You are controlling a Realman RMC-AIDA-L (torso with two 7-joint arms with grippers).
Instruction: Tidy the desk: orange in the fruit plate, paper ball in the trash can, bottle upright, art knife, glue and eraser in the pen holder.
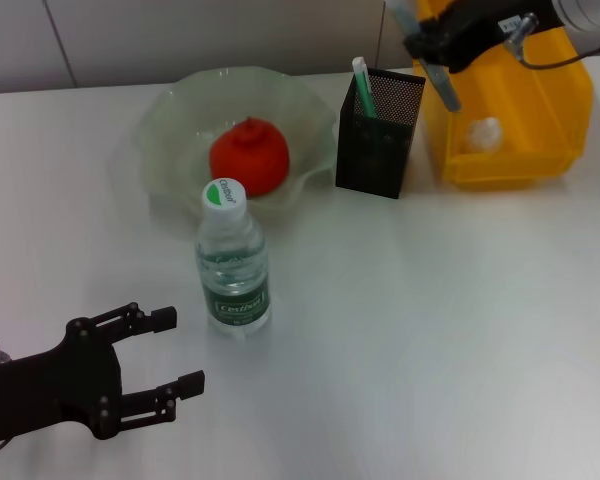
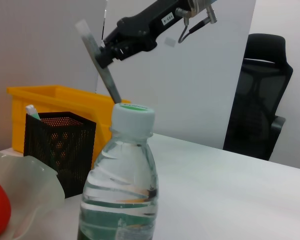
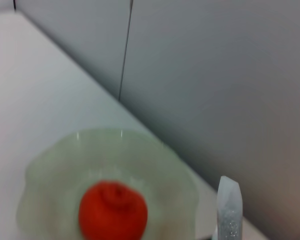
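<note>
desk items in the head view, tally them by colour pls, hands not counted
red/orange: 1, the orange in the fruit plate
yellow: 1, the trash can
black: 1, the pen holder
white: 1, the paper ball
clear or translucent: 2, the fruit plate and the upright bottle
grey: 1, the art knife in the right hand
green and white: 1, the stick in the pen holder
total: 8

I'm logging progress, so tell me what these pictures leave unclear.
- Pen holder contents: mesh walls hide all but one white-tipped green stick, head view.
- Right gripper: holds a grey knife; its arm is cut by the top edge.
- Eraser: not seen in any view.
</note>
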